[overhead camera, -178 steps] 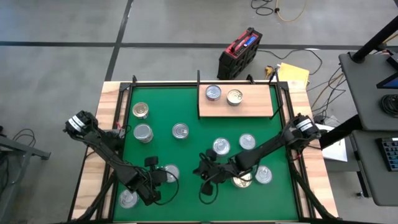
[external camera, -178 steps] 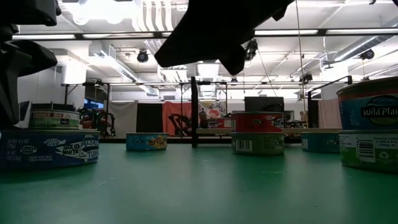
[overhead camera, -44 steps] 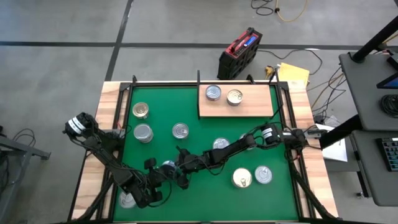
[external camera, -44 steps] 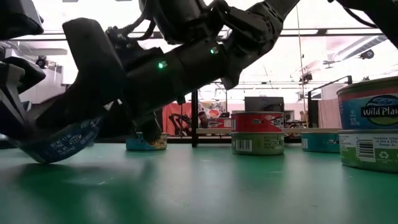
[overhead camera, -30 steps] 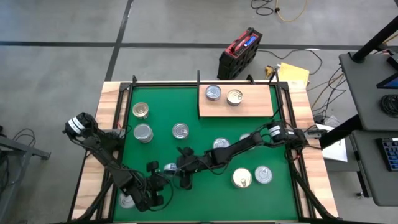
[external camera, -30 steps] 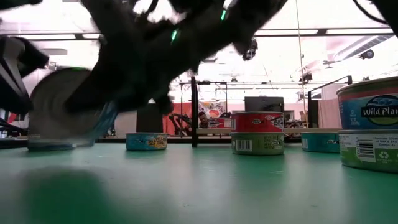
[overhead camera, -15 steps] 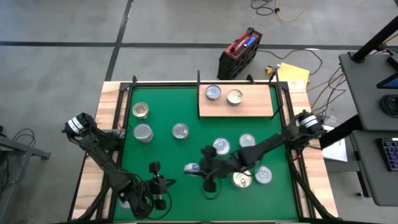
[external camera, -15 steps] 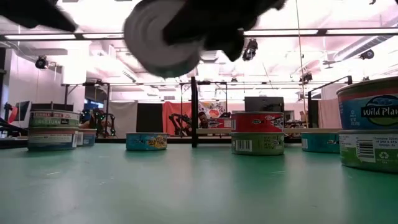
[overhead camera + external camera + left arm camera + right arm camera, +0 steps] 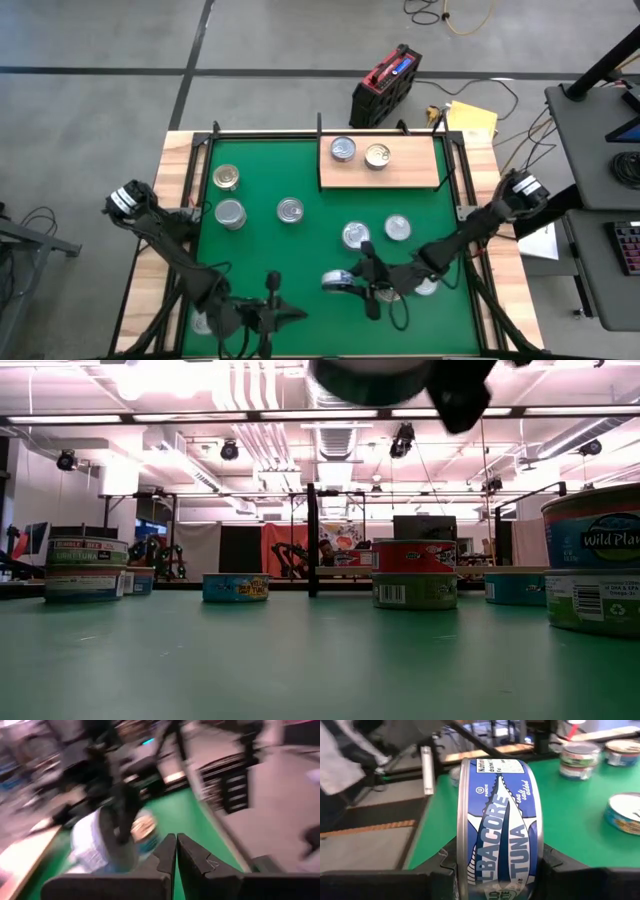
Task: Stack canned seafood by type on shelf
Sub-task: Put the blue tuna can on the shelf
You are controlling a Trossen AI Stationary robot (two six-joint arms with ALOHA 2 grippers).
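— Gripping a tuna can point(image 9: 499, 825) on edge, right gripper point(image 9: 352, 281) is hovering above the mat point(image 9: 300, 250); left gripper point(image 9: 176, 851) is moving, pinched shut.
— Risking a slip: round rim, shelf point(image 9: 400, 172) well off.

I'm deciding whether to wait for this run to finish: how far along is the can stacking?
Early. Done: two cans sit side by side on the shelf, not stacked. In hand: the right gripper holds a blue tuna can on edge above the mat. Left: the other cans, still loose on the mat, such as those at and. The left gripper is moving, shut, in the air by the near edge.
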